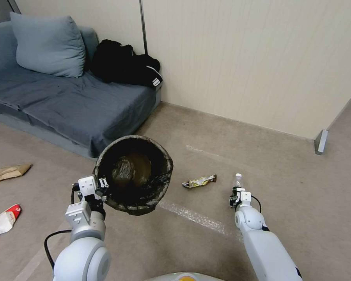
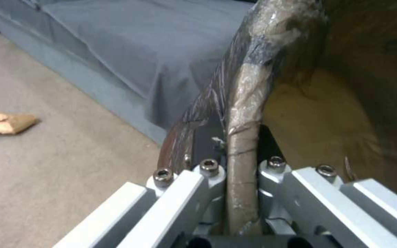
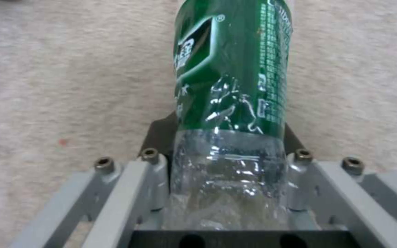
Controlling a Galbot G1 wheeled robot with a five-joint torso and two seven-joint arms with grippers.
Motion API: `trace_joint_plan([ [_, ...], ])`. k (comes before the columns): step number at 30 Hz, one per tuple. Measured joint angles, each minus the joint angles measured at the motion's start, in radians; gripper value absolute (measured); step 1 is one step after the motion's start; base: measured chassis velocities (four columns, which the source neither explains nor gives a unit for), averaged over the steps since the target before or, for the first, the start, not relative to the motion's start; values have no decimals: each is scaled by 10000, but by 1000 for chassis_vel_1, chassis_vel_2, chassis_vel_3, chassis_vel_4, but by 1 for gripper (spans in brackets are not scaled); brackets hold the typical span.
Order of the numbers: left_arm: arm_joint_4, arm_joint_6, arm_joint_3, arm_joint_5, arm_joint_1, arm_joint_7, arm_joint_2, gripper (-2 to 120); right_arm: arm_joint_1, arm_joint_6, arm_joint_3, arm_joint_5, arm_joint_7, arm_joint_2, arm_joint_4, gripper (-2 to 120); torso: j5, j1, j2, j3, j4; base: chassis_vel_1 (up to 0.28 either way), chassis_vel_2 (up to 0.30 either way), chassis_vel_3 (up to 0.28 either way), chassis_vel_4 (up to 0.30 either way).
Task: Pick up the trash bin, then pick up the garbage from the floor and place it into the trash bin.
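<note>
The trash bin [image 1: 105,156], lined with a dark bag, hangs above the floor with my left gripper [image 1: 101,188] shut on its near rim. The left wrist view shows that bag-wrapped rim [image 2: 249,89] pinched between the two fingers of the left gripper [image 2: 242,165]. Some crumpled garbage lies inside the bin. My right gripper [image 1: 237,195] is down at the floor, shut on a small clear bottle [image 1: 238,180]. In the right wrist view the green-labelled bottle [image 3: 231,86] sits squeezed in the right gripper [image 3: 228,155]. A gold foil wrapper [image 1: 199,181] lies between the bin and the bottle.
A brown paper bag [image 1: 8,172] and a red-and-white wrapper [image 1: 4,220] lie on the carpet at the far left. The grey sofa [image 1: 66,101] with a black clothes heap [image 1: 124,64] stands behind the bin. The wall runs behind the bottle, and a tape strip [image 1: 195,216] crosses the floor.
</note>
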Motion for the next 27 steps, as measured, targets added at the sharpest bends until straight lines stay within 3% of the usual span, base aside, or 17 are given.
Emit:
trace_joint_plan([
  [4,121,39,24,-69,-51,7,31,0,-108,363,2,-23,129,-45,407,24,6,1,0,2,-5,0,0,0,0],
  [7,220,161,52,-210,-79,7,91,0,-275,1302,-79,-23,20,-122,1222,24,1,0,0,2,-3,0,0,0,0],
  [9,296,472,151,-500,-127,-6,192,0,-580,2781,-322,-78,-564,-253,2428,24,9,0,0,2,2,0,0,0,0],
  [10,296,472,151,-500,-127,-6,192,0,-580,2781,-322,-78,-564,-253,2428,24,9,0,0,2,2,0,0,0,0],
  [13,410,973,381,-1038,-234,-56,330,0,-1157,4362,-797,-119,-1558,-489,4422,24,5,0,0,1,2,0,0,0,0],
  [14,410,973,381,-1038,-234,-56,330,0,-1157,4362,-797,-119,-1558,-489,4422,24,5,0,0,1,2,0,0,0,0],
  [17,516,1441,701,-1677,-328,-63,491,0,-1772,5521,-1615,-353,-2477,-717,6523,24,2,0,0,0,2,0,0,0,0],
  [20,646,1519,842,-1925,-394,-75,562,0,-2038,5835,-2167,-494,-2797,-854,7299,24,2,0,0,0,0,0,0,0,0],
  [22,787,1580,1001,-2062,-429,-75,619,0,-2196,6159,-3167,-616,-3026,-1115,8004,24,3,0,0,0,1,0,0,0,0],
  [24,810,1590,1034,-2071,-431,-77,624,0,-2200,6198,-3421,-628,-3055,-1181,8116,24,2,0,0,0,2,0,0,0,0],
  [27,877,1610,1180,-2062,-431,-77,623,0,-2045,6236,-4725,-641,-3141,-1491,8355,24,2,0,0,0,2,0,0,0,0],
])
